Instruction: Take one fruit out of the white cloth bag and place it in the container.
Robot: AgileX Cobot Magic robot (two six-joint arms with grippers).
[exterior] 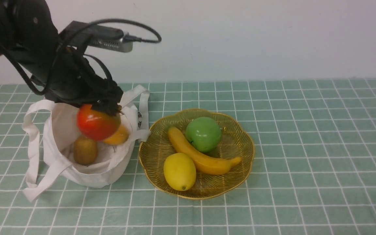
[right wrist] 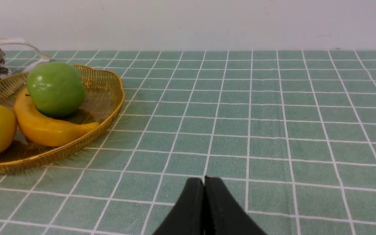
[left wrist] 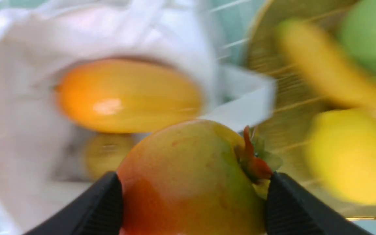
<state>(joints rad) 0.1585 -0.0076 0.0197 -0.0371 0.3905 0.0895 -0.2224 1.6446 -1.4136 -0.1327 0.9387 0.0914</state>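
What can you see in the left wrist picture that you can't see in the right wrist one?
Only the left wrist view: the red fruit gripped by the jaws, plus an orange fruit and a brown fruit.
Only the right wrist view: the pale wall and the other arm's shut jaws.
Both: the white bag, golden basket, and its green, long yellow and rounder yellow fruits.

Round green fruit point(exterior: 203, 134), curved yellow banana point(exterior: 201, 156), oval yellow lemon point(exterior: 179, 171) grouped together. Elongated orange oval fruit point(left wrist: 129, 95) near small round brown kiwi point(exterior: 85, 150). Green cloth with white grid point(exterior: 305, 147) underneath.
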